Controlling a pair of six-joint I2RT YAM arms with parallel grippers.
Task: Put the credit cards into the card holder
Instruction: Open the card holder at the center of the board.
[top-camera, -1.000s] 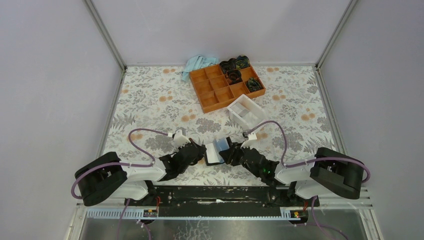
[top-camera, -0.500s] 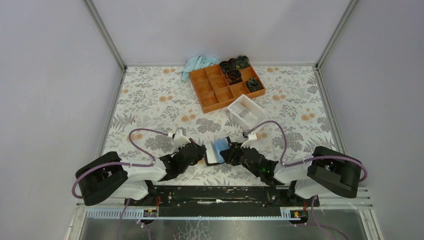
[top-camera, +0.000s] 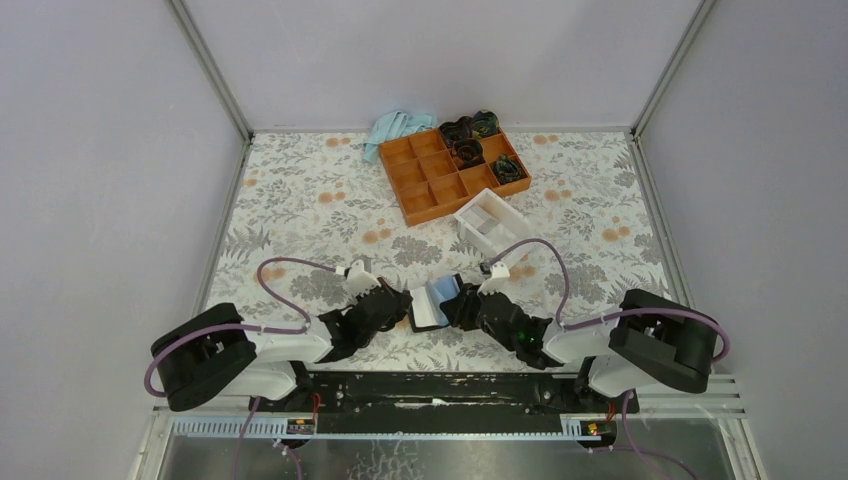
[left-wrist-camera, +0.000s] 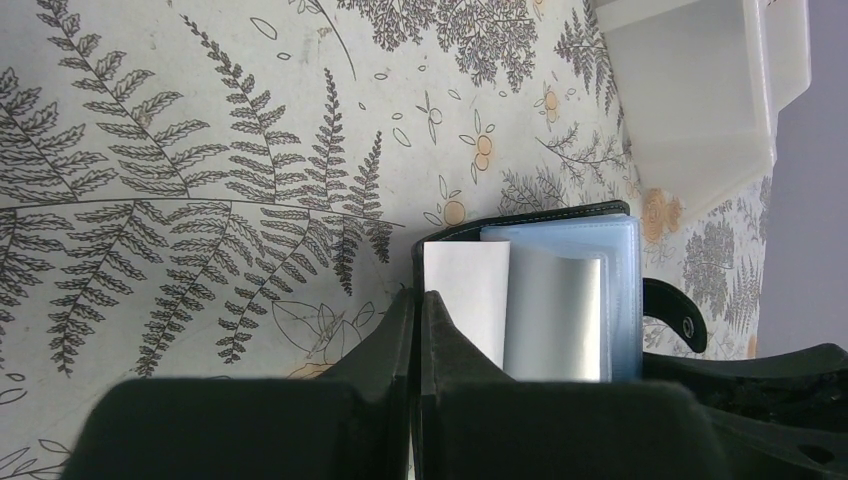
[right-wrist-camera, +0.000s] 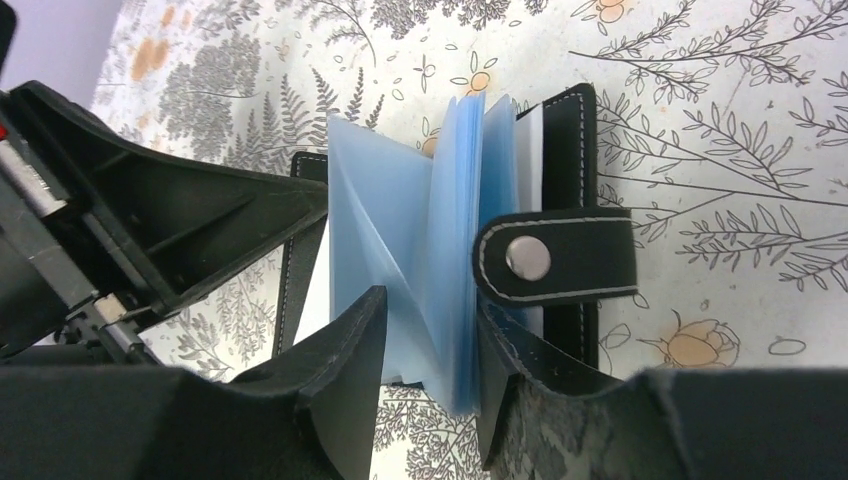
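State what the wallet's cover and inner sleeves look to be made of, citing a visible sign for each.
Wallet cover: probably leather or imitation, matte black with pale stitched edges and a metal snap. Inner sleeves: thin translucent blue plastic, flexing and fanning.

1. Both arms reach low and inward, their wrists nearly meeting at centre.
2. The left gripper (left-wrist-camera: 418, 305) is pressed closed.
3. The right gripper (right-wrist-camera: 430, 335) stands parted.

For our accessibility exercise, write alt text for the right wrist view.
A black wallet lies open on a flowery tablecloth, its pale blue sleeves fanned upward between the right gripper's black fingers. Its snap tab folds across the sleeves; the left gripper reaches in from the left.
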